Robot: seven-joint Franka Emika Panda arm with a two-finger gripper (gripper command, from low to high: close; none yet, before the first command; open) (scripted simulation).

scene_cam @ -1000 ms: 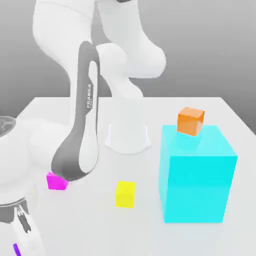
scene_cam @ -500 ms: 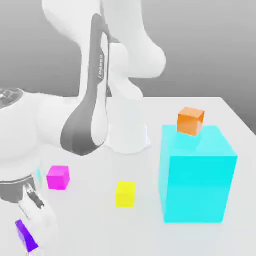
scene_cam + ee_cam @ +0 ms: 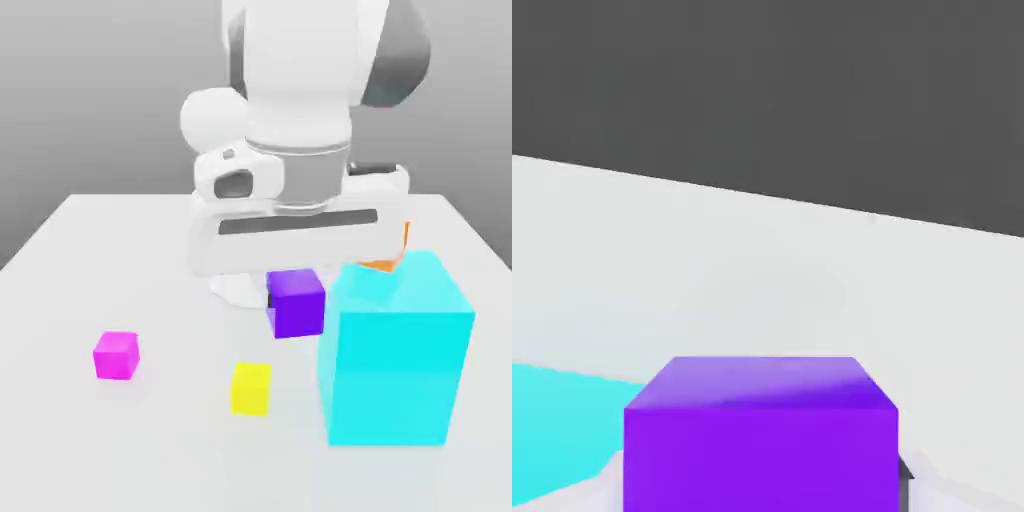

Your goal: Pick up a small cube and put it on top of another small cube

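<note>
The small violet cube (image 3: 297,305) hangs in the air just under the hand, with my gripper (image 3: 295,298) shut on it. It is close to the upper left corner of the big cyan block (image 3: 398,355). In the hand view the violet cube (image 3: 760,432) sits near the camera, with a strip of the cyan block (image 3: 557,420) beside it. An orange cube (image 3: 383,264) rests on top of the cyan block at its back, mostly hidden by the hand. A small magenta cube (image 3: 116,355) and a small yellow cube (image 3: 251,388) lie on the white table (image 3: 110,260).
The arm's white base (image 3: 235,290) stands behind the held cube, in the middle of the table. The cyan block takes up the exterior view's right side of the table.
The hand swung from the exterior view's lower left up and right to the middle, carrying the violet cube. It now covers most of the orange cube.
</note>
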